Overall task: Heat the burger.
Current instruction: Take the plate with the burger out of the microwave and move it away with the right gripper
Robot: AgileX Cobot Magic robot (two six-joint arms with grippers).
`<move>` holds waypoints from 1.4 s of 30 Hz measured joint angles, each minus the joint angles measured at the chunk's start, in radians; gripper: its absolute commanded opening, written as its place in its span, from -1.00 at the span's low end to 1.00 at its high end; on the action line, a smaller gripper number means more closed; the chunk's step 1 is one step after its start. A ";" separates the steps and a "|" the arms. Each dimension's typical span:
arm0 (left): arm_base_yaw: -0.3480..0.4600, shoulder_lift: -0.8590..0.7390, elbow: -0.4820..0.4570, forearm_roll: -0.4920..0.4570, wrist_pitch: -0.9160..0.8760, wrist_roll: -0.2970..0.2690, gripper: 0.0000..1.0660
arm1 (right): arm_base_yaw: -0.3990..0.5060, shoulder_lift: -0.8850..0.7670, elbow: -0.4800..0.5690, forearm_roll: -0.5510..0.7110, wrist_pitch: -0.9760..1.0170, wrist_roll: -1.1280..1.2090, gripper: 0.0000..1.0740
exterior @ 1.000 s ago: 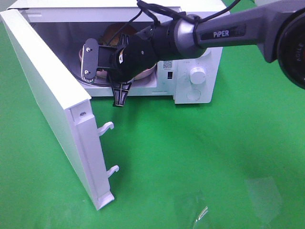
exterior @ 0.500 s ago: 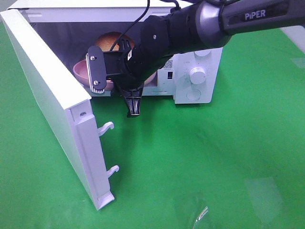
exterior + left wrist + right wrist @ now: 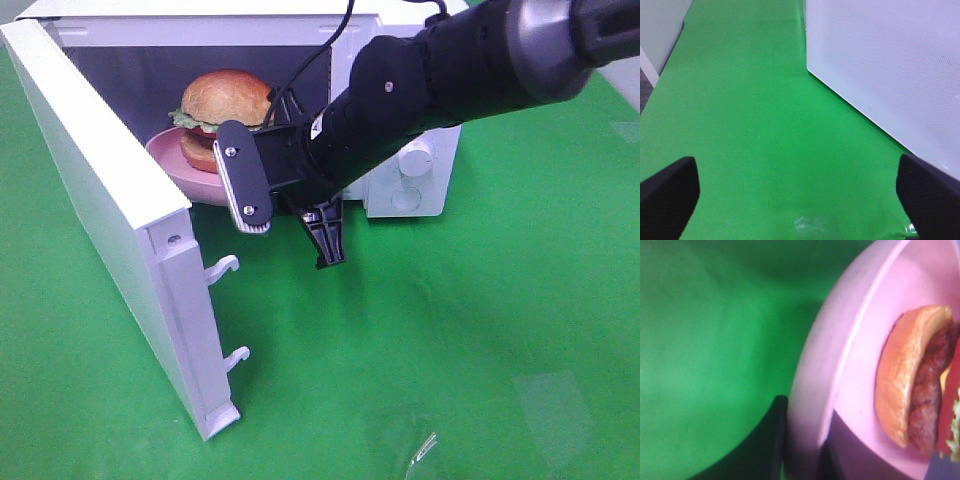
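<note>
The burger (image 3: 226, 100), with its golden bun, lettuce and dark patty, lies on a pink plate (image 3: 178, 160) in the mouth of the open white microwave (image 3: 430, 195). My right gripper (image 3: 228, 190) reaches in from the right and is shut on the plate's near rim. In the right wrist view its dark fingers (image 3: 771, 440) pinch the edge of the plate (image 3: 860, 365), with the burger (image 3: 910, 385) close beyond. My left gripper (image 3: 800, 200) stands open over bare green cloth with nothing between its fingers. It does not show in the high view.
The microwave's door (image 3: 100, 200) hangs wide open at the left, its two latch hooks (image 3: 228, 265) pointing right. A round knob (image 3: 410, 155) sits on the control panel. A white perforated panel (image 3: 890, 65) fills the left wrist view's upper right. Green cloth (image 3: 450, 340) covers the table.
The right arm has swung to the right and toward the front. The plate and burger, mostly hidden behind the arm before, now show plainly at the microwave's opening.
</note>
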 measured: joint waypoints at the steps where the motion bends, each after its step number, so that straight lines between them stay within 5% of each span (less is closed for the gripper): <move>1: 0.000 0.000 0.000 0.000 0.000 0.000 0.87 | 0.000 0.000 0.000 0.000 0.000 0.000 -1.00; 31: 0.000 0.000 0.000 0.000 0.000 0.000 0.87 | -0.010 -0.553 0.636 -0.044 -0.093 0.009 -1.00; 42: 0.000 0.000 0.000 0.000 0.000 0.000 0.87 | -0.010 -0.810 0.765 -0.251 0.037 0.181 -1.00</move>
